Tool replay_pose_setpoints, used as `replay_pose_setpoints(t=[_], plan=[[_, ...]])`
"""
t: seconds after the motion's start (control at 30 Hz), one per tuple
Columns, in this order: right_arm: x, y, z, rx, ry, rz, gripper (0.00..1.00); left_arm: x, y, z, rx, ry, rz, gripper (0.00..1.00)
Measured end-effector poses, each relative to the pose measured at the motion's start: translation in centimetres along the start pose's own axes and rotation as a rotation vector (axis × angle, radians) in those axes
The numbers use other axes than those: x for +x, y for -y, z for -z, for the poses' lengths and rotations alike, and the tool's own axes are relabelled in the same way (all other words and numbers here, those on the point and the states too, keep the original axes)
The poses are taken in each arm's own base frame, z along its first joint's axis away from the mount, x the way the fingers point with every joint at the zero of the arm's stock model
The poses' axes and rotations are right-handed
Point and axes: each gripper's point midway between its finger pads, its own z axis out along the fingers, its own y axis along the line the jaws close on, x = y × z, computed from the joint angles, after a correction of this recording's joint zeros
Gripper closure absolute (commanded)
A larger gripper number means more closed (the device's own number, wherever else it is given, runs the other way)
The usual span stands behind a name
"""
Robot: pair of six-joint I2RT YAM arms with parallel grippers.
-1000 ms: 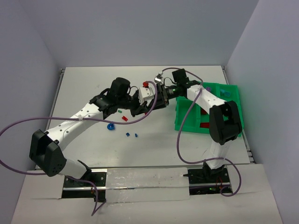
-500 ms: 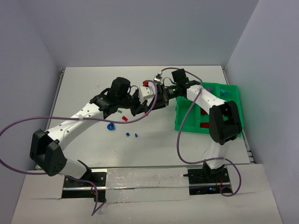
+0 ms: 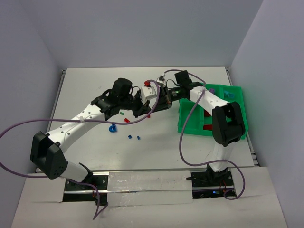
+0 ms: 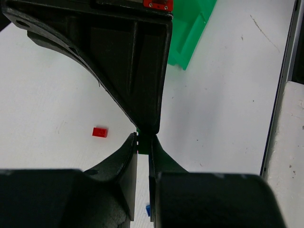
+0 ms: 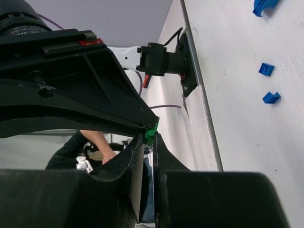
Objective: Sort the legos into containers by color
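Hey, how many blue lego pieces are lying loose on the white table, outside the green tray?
3. A larger blue plastic piece lies mid-table; two tiny blue plastic bricks sit side by side just right of it, nearer the bases. Others may hide beneath the arms.

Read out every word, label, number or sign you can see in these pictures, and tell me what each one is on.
No readable text anywhere.
Red plate on the right tool: only screw heads, no letters.
Green tray, legos, table: no print visible.
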Motion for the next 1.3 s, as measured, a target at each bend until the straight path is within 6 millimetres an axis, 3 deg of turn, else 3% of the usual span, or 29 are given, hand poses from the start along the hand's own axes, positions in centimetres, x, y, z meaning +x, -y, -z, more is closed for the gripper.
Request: replay_pose_setpoints(t=[0.07, 0.1, 0.17, 0.23, 0.27, 0.33, 0.47, 0.57, 0.7, 0.83, 1.1, 1.3], plan=[[0.0, 0.1, 0.0, -0.002, -0.002, -0.009, 0.97, 0.1, 0.0, 0.0, 0.001, -0.002, 0.005, 0.94], [0.1, 0.1, 0.0, -0.004, -0.004, -0.012, 1.0, 0.1, 0.0, 0.0, 0.001, -0.004, 0.008, 0.85], [0.1, 0.2, 0.0, -0.006, -0.005, -0.017, 1.0, 0.2, 0.1, 0.0, 0.002, -0.006, 0.013, 0.51], [0.1, 0.2, 0.0, -0.006, -0.006, -0.016, 1.0, 0.1, 0.1, 0.0, 0.002, -0.004, 0.015, 0.37], [0.1, 0.2, -0.1, -0.005, -0.006, -0.014, 1.0, 0.0, 0.1, 0.0, 0.004, 0.0, 0.017, 0.22], [0.1, 0.3, 0.0, 0.0, -0.004, -0.011, 1.0, -0.1, 0.1, 0.0, 0.004, 0.002, 0.024, 0.08], [-0.3, 1.0, 0.7, 0.031, 0.023, -0.009, 1.0, 0.0, -0.3, 0.3, -0.002, 0.003, 0.032, 0.03], [-0.7, 2.2, 2.7, 0.089, 0.075, -0.016, 1.0, 0.1, -1.6, 1.5, -0.034, 0.017, 0.056, 0.02], [-1.9, 3.8, 7.3, 0.23, 0.173, 0.005, 1.0, 0.8, -4.8, 4.7, -0.143, 0.04, 0.105, 0.01], [-2.0, 4.6, 13.4, 0.433, 0.276, 0.065, 1.0, 2.2, -7.2, 6.9, -0.24, 0.037, 0.149, 0.01], [2.2, 2.8, 26.7, 0.999, 0.466, 0.167, 1.0, 5.1, -8.6, 7.0, -0.303, -0.018, 0.247, 0.01], [8.0, 3.8, 34.9, 1.349, 0.49, 0.055, 1.0, 6.5, -9.5, 6.1, -0.306, -0.05, 0.323, 0.01]])
